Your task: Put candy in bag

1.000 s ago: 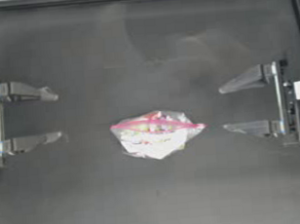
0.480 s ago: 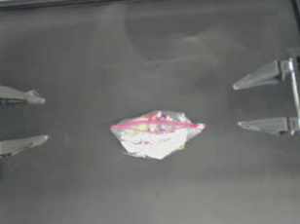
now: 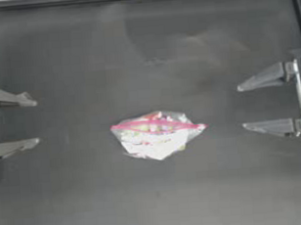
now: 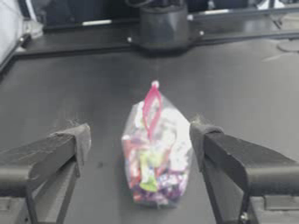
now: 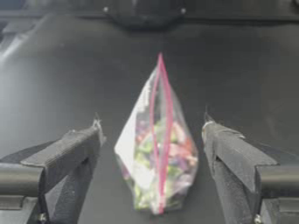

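The bag (image 3: 156,133) lies in the middle of the table, crinkly clear plastic with a pink-red strip along its mouth and multicoloured sweets showing through. The same bag (image 4: 156,151) shows in the left wrist view, and the bag (image 5: 159,144) shows in the right wrist view. The candy is not visible as a separate piece in any view. My left gripper (image 3: 28,120) stands open at the table's left edge, well away from the bag. At the right edge my right gripper (image 3: 243,107) is open too, with nothing between its fingers.
The dark table (image 3: 145,46) has a raised frame along its far and side edges. The base of the opposite arm (image 4: 163,26) stands at the table's far side in each wrist view.
Both arms have drawn back outward toward their own sides of the table. The bag has not moved.
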`<action>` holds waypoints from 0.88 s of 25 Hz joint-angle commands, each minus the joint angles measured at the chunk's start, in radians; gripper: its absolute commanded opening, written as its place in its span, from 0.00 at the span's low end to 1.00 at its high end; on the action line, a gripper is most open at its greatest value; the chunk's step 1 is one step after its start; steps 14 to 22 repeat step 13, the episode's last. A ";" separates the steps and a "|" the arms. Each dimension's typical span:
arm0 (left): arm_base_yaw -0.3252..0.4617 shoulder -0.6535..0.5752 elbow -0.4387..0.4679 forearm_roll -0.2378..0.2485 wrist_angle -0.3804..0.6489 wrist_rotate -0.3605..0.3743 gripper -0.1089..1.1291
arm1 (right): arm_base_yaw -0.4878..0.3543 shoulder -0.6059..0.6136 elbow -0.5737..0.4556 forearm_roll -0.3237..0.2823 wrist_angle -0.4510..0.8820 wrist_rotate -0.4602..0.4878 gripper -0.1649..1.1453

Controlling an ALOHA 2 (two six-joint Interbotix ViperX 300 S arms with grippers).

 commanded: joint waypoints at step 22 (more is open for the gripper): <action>0.000 -0.107 0.044 -0.002 0.006 -0.003 0.88 | -0.002 -0.061 0.026 0.011 0.017 0.002 0.87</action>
